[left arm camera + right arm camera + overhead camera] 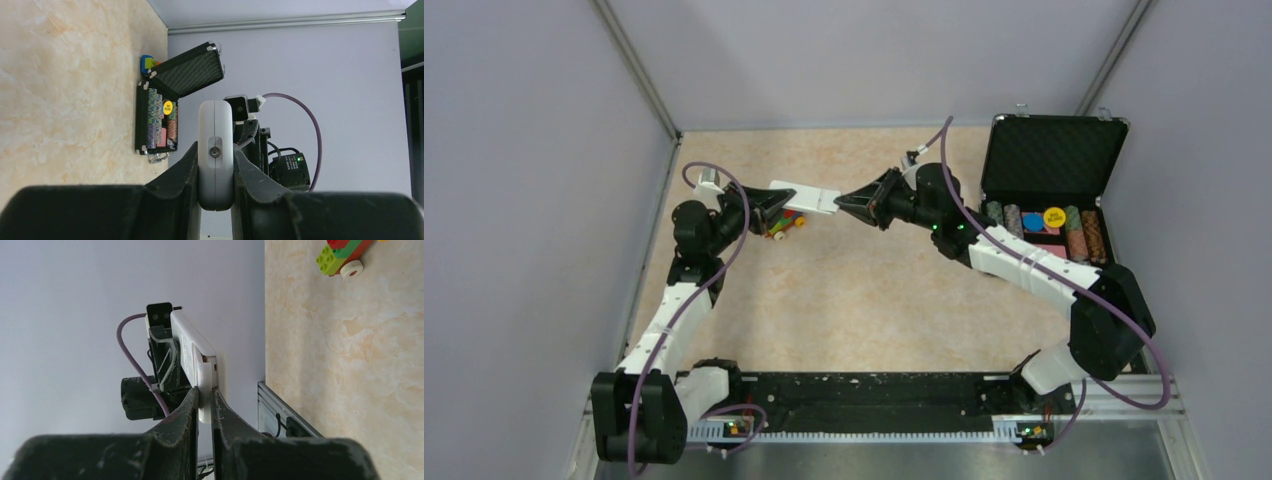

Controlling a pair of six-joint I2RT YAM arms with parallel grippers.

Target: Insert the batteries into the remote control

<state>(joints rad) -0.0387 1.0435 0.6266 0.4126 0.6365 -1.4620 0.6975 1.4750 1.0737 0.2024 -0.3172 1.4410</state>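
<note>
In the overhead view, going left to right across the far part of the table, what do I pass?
left pincer, gripping one end of the remote control → remote control → right pincer, gripping its other end → black case, lid open, by the right wall

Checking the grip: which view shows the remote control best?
Top external: the remote control shows its flat length, held between both arms' jaws. The left wrist view shows only one end face; the right wrist, a thin edge.

Left arm [664, 320] and right arm [1024, 265]: white shells, black joints, a purple cable [120, 337] along each. Left gripper [215, 147] and right gripper [205, 391], black and scuffed.
</note>
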